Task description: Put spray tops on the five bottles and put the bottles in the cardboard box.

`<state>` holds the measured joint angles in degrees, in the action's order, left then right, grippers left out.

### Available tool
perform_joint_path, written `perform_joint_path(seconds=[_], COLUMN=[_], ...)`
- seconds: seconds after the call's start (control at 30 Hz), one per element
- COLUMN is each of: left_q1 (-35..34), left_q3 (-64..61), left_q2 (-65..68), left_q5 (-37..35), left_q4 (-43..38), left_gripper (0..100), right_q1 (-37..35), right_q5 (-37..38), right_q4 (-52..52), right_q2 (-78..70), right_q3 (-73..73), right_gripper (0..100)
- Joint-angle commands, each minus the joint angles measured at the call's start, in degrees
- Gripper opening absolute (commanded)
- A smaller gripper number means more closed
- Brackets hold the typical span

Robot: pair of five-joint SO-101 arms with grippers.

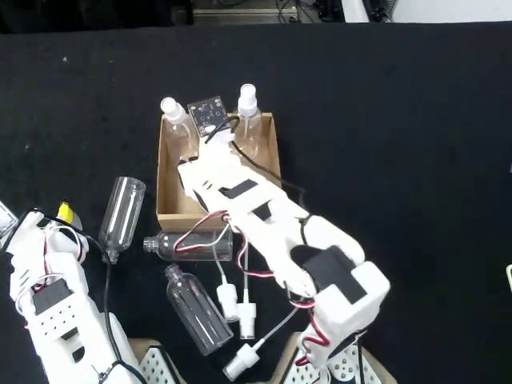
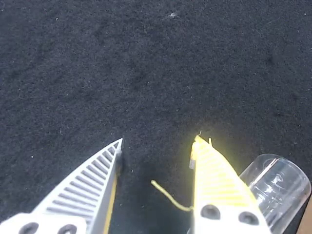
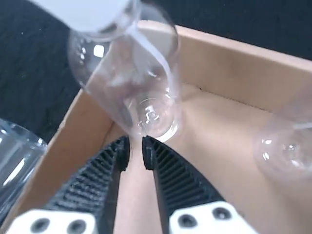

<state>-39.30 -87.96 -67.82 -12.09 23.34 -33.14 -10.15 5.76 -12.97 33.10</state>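
A black cloth [image 1: 384, 120] covers the whole table, flecked here and there with lint. Beyond its far edge a thin strip of the room shows, with a tangle of cables [image 1: 296, 10].

The cardboard box [image 1: 170, 192] sits open near the middle of the cloth. Two bottles with spray tops on stand upright against its far wall, one bottle [image 1: 178, 132] in one back corner and the other bottle [image 1: 248, 124] in the opposite one. The right arm stretches from the near edge over the box. The right gripper [image 3: 135, 145] hangs inside it, its fingers drawn almost together with only a thin slit between them and nothing in it. The tips are just beside the base of a standing bottle.

Three bare bottles lie on the cloth near the box: a slanted one [image 1: 122, 210] to its left, a crosswise one [image 1: 192, 244] touching the box front, and a nearer one [image 1: 196, 308]. Three loose spray tops [image 1: 228, 300] lie close together beside them.

The left gripper [image 2: 158, 141] hovers over bare cloth at the near left, half open and holding nothing, with the slanted bottle's round end just beside its yellow finger [image 2: 214, 180].
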Motion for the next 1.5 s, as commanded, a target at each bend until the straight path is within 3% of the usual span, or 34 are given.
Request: perform_joint_path(seconds=[0.0, 1.07, 1.33, 1.47], left_q1=[-0.3, 0.0, 0.0, 0.0], left_q3=[2.7, 2.7, 2.7, 2.7], left_q2=[-0.7, -0.7, -0.7, -0.7], left_q5=[-0.1, -0.1, -0.1, -0.1], left_q4=[-1.2, -1.2, -1.2, -1.2], left_gripper=[20, 20, 20, 20], right_q1=[1.1, 0.8, 0.7, 1.1], right_q5=[0.0, 0.0, -0.1, -0.1], right_q4=[-1.9, -8.4, -7.2, 4.8], right_q2=[-0.1, -3.5, 11.1, 23.7], right_q3=[-4.6, -4.8, 5.9, 9.8], right_gripper=[1.1, 1.1, 1.1, 1.1])
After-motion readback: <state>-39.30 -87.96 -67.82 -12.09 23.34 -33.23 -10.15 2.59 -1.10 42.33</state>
